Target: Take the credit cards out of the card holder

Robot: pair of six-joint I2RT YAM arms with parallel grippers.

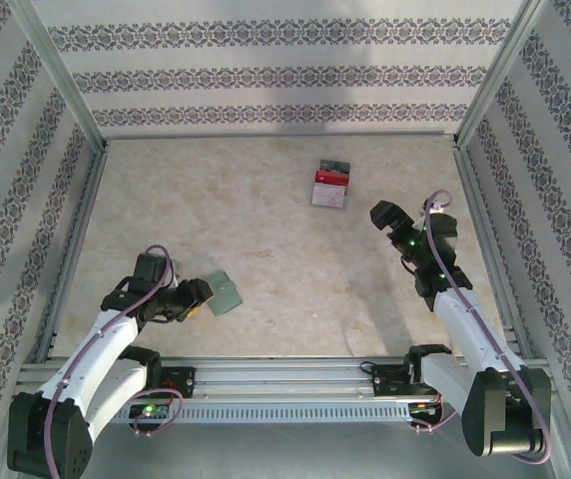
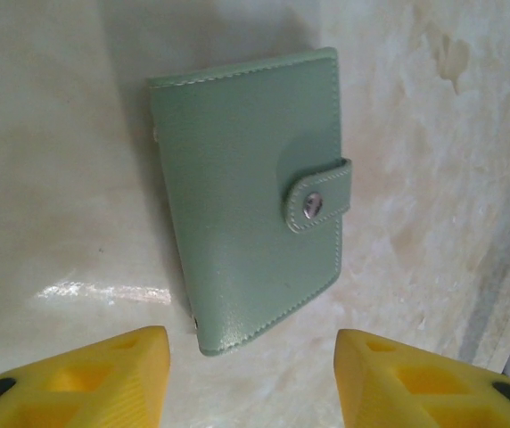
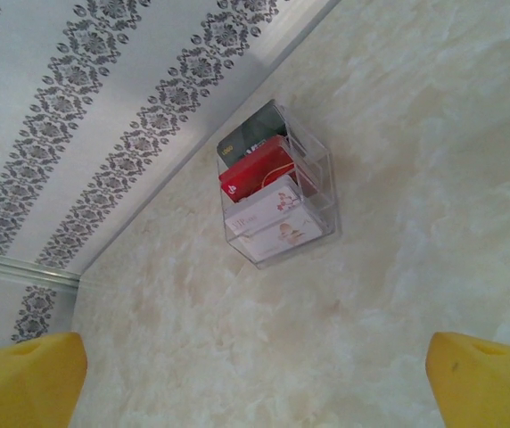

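Observation:
The card holder (image 1: 226,292) lies flat on the table at the near left, grey-green and folded shut, its tab (image 2: 317,194) snapped down over the cover (image 2: 246,196). My left gripper (image 1: 202,296) is low beside it; in the left wrist view its yellow fingers stand apart with nothing between them (image 2: 250,361), and the holder's near corner lies just ahead of them. My right gripper (image 1: 383,215) hangs open above the table at the right (image 3: 255,357), holding nothing. The credit cards are hidden inside the shut holder.
A clear plastic box (image 1: 330,184) with red, white and dark cards (image 3: 268,192) stands at the back centre-right. Patterned walls and metal rails (image 1: 76,230) enclose the marble-look table on three sides.

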